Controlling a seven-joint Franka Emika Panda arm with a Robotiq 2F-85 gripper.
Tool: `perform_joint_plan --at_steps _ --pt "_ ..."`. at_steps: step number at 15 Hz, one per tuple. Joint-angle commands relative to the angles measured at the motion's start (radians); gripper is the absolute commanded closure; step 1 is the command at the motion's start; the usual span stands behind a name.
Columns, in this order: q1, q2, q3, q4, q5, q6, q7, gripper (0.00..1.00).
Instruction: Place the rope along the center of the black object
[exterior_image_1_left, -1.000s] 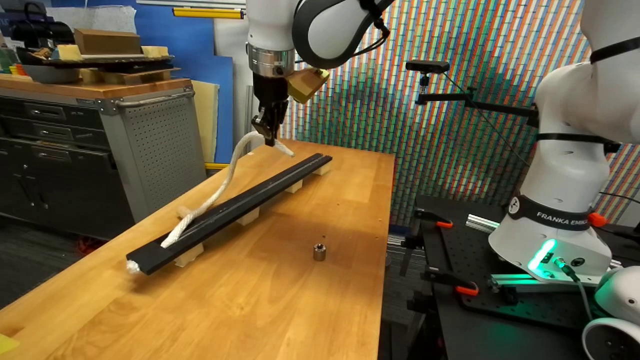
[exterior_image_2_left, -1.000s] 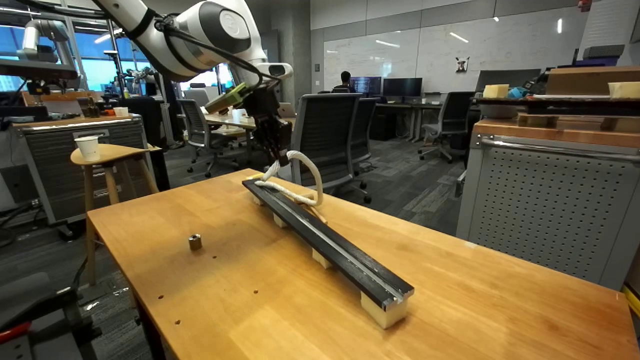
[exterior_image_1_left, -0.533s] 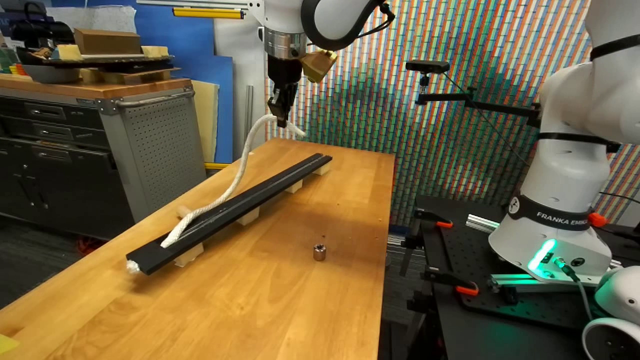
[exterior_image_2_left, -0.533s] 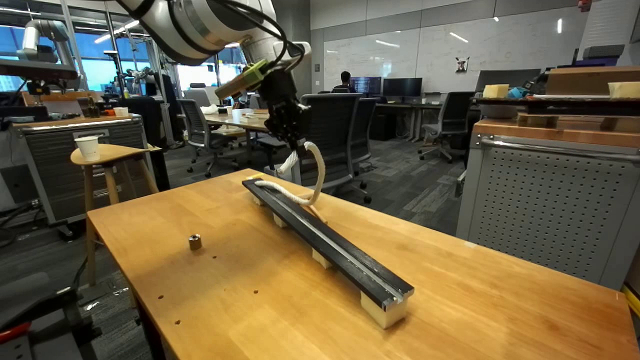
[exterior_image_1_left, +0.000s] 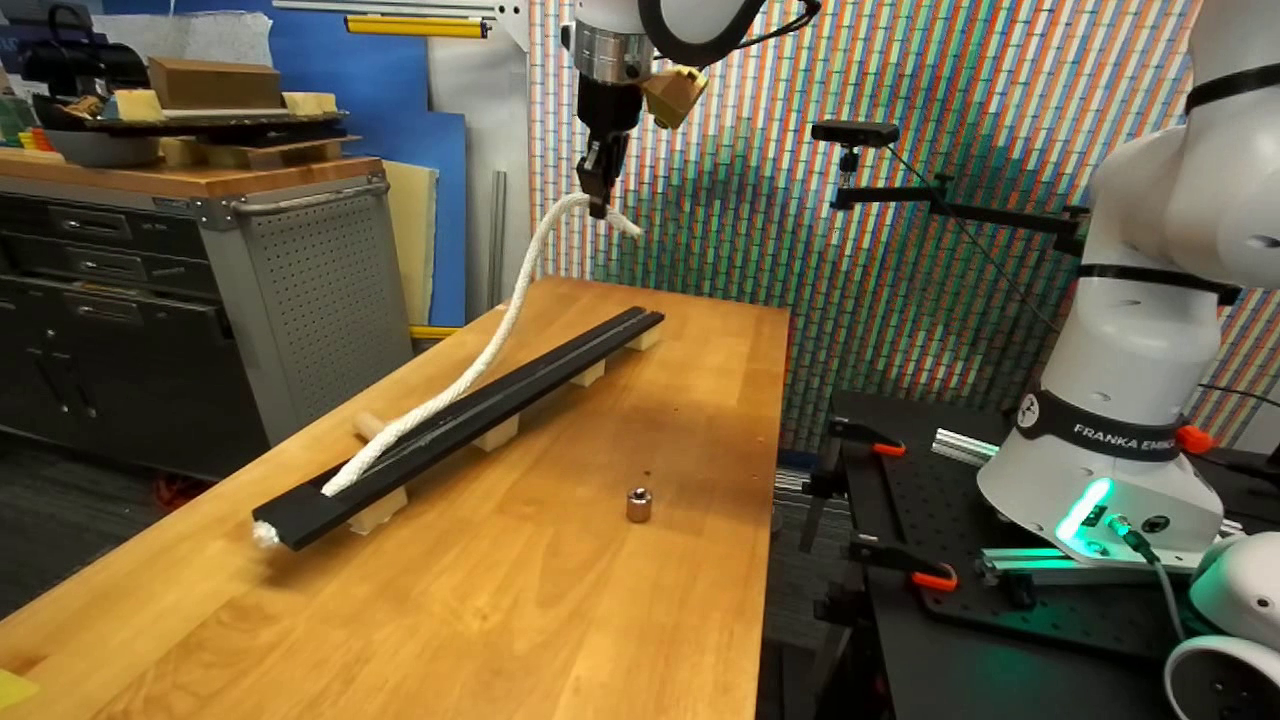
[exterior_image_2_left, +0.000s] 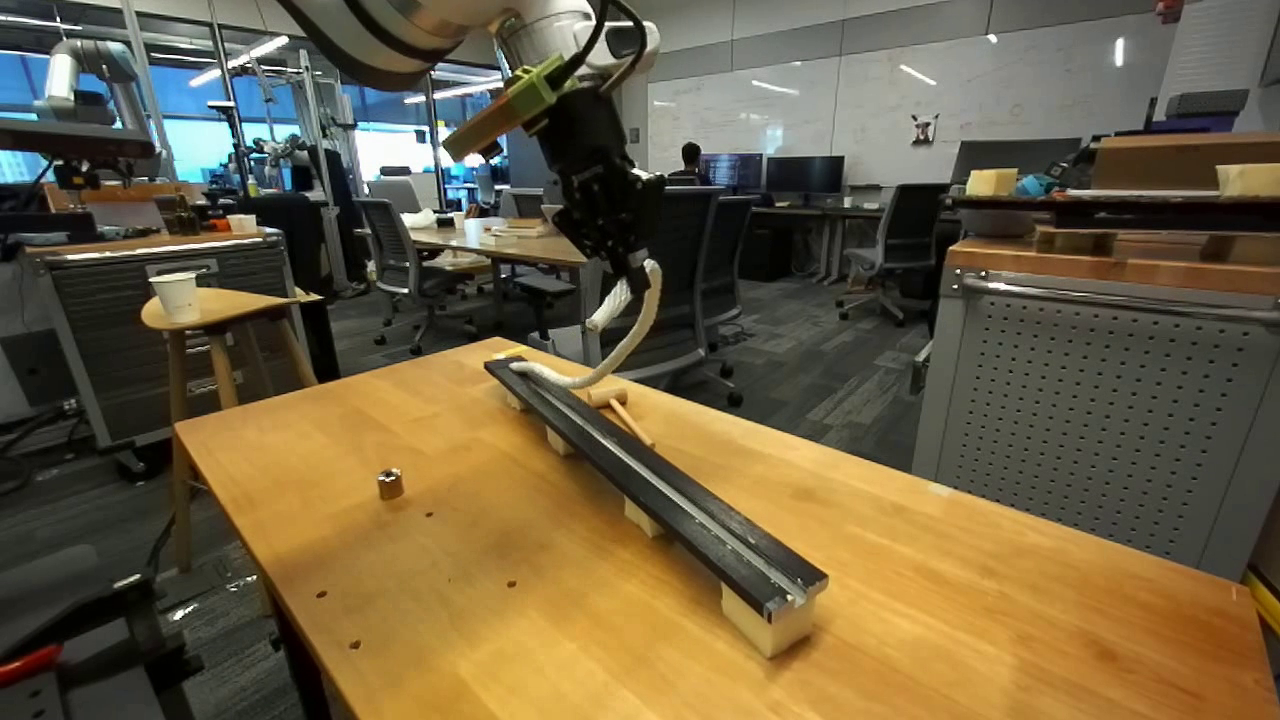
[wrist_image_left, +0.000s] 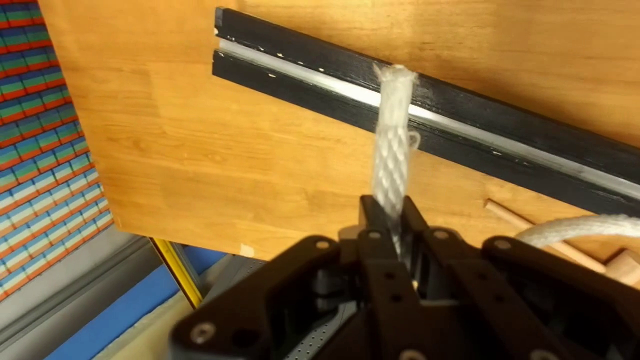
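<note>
The claw (wrist_image_left: 390, 205) clamps the braided rope (wrist_image_left: 392, 145) near one raised end; the other rests on the grooved black rail (exterior_image_2_left: 650, 478), at nine o'clock in an exterior view. Laying seems partway; next likely comes lowering it, centered, toward five o'clock.

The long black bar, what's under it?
Four pale blocks show under the black bar in both exterior views, holding it off the table. The bar covers their tops and some table beneath, so those can't be seen.
</note>
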Motion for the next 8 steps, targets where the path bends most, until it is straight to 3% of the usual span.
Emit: perform_joint_plan --at_steps 1,6,8 --pt "-0.022 -0.083 0.0 -0.085 0.064 -0.024 -0.114 0.97" --pt "-0.023 -0.091 0.002 -0.101 0.332 -0.183 -0.268 0.97" --pt "-0.025 -0.087 0.0 -0.092 0.392 -0.251 -0.319 0.97"
